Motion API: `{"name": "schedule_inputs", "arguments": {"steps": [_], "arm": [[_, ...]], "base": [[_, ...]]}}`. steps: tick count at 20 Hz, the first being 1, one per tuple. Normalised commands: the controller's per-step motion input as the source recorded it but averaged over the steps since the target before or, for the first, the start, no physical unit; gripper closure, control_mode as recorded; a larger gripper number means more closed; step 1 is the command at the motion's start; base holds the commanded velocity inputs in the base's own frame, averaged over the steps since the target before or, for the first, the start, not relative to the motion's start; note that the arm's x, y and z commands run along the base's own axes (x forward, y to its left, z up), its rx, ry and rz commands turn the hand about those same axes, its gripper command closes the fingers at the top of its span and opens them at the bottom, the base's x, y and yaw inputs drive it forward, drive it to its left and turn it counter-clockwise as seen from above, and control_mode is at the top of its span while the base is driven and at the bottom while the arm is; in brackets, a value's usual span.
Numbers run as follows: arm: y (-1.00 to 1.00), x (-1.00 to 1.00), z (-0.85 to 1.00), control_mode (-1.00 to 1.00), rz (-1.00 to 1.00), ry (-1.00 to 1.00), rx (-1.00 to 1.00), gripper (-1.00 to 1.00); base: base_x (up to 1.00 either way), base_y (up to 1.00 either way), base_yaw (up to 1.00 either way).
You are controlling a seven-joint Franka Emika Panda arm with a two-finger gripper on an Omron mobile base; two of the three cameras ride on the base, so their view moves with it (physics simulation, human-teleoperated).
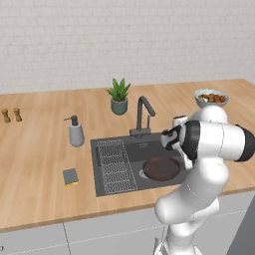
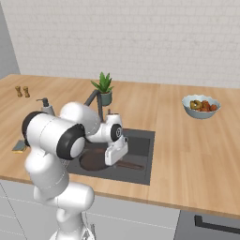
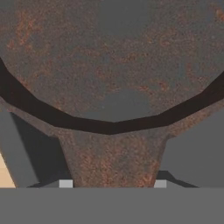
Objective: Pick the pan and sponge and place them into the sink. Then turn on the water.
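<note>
The pan point(image 1: 161, 168) lies in the sink point(image 1: 124, 149) at centre frame, near the front wall. Its handle point(image 3: 114, 157) runs toward the lower right, and the end effector point(image 3: 113, 183) is clamped on it.

The round, shallow, dark brown pan point(image 1: 162, 168) lies flat inside the sink point(image 1: 130, 151), in the basin's right part, beside the wire-grid rack section. Up close its surface is mottled rust-brown and grey, with a dark rim, and its short handle point(image 3: 114, 157) runs out from the rim. The small square sponge point(image 1: 70, 176), grey-green on top with a yellow underside, rests on the worktop just left of the sink.
</note>
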Motion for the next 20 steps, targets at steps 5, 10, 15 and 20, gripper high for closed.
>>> {"name": "schedule_inputs", "arguments": {"steps": [5, 10, 15, 20], "arm": [[0.14, 0.13, -0.16, -1.00, 0.00, 0.00, 0.00, 1.00], [0.26, 0.12, -0.15, -1.00, 0.00, 0.00, 0.00, 1.00], [0.06, 0.06, -0.21, -1.00, 0.00, 0.00, 0.00, 1.00], [0.00, 0.07, -0.17, -1.00, 0.01, -0.03, 0.00, 1.00]], "base": [[0.00, 0.00, 0.00], [0.00, 0.00, 0.00], [0.00, 0.00, 0.00], [0.00, 0.00, 0.00]]}}
